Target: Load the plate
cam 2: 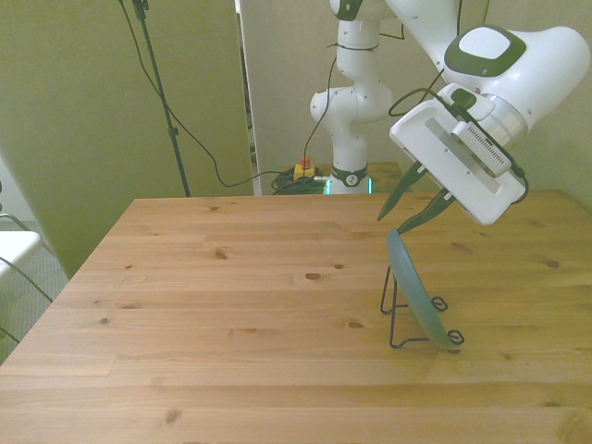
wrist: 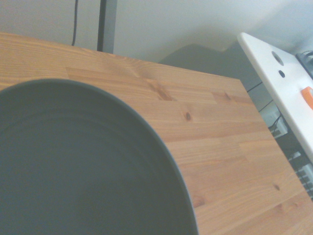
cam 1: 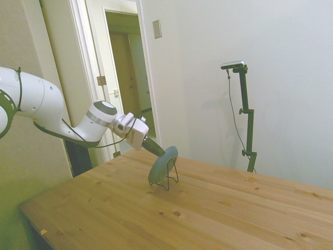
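The dull teal-green plate (cam 1: pixel 162 165) (cam 2: pixel 418 289) stands on edge, leaning in a thin dark wire stand (cam 1: pixel 169 183) (cam 2: pixel 399 326) on the wooden table (cam 2: pixel 231 305), toward the front view's right. My gripper (cam 1: pixel 157 150) (cam 2: pixel 391 225) hovers right at the plate's top rim. Its two dark fingers are spread apart, so it is open and grips nothing. Seen from the wrist, the plate's (wrist: pixel 73 161) inner face fills the lower left of the picture, over wooden boards (wrist: pixel 220 147).
The wire stand and plate are the only things on the table top. The robot's base (cam 2: pixel 350 139) rises behind the far edge. A doorway (cam 1: pixel 125 78) and a white wall lie beyond the table in the side view.
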Tool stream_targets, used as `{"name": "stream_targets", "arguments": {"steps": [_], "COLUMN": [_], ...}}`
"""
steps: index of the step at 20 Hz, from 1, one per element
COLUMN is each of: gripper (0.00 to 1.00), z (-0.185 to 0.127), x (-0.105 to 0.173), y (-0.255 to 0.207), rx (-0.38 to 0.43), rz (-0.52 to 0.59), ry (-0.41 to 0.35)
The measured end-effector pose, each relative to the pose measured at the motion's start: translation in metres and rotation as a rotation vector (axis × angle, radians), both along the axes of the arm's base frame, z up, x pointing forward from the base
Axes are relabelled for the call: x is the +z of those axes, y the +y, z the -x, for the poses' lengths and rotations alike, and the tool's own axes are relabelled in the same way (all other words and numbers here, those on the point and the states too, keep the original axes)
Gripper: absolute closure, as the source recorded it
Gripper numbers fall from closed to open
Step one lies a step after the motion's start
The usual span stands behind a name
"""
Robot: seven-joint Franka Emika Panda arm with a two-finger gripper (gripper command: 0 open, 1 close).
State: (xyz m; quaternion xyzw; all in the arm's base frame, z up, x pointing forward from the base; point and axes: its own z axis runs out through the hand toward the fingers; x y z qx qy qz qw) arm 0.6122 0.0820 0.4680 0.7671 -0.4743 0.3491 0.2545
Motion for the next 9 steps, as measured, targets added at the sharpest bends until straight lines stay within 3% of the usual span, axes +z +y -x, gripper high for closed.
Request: {"name": "stream_targets", "arguments": {"steps": [4, 9], "gripper": [0.00, 0.00], "z": [0.006, 0.037], "x": [0.029, 0.082], "y": [0.000, -0.012], "rx": [0.012, 0.061], "rz": [-0.101, -0.326], "ry": [0.006, 0.069]}}
